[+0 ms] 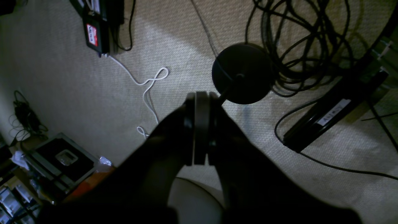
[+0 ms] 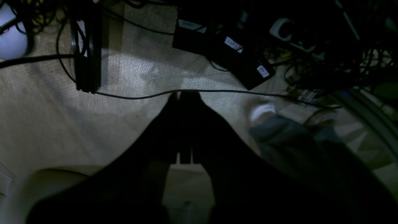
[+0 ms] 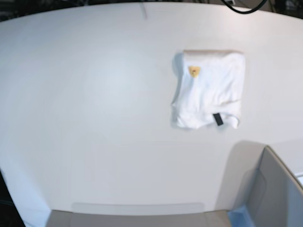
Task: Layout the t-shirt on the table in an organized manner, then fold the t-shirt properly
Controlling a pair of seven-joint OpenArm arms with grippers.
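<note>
T-shirt (image 3: 208, 90) folded on table (image 3: 94, 94); left gripper (image 1: 201, 130), right gripper (image 2: 183, 127) pressed together, off-table.

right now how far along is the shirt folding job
It looks essentially done. The t-shirt lies folded into a compact rectangle on the table, print hidden, orange label and black tag showing. Nothing is in hand: the left gripper and right gripper are both shut and empty, pointing at the carpeted floor off the table. At most the slightly uneven lower edge could be tidied.
</note>
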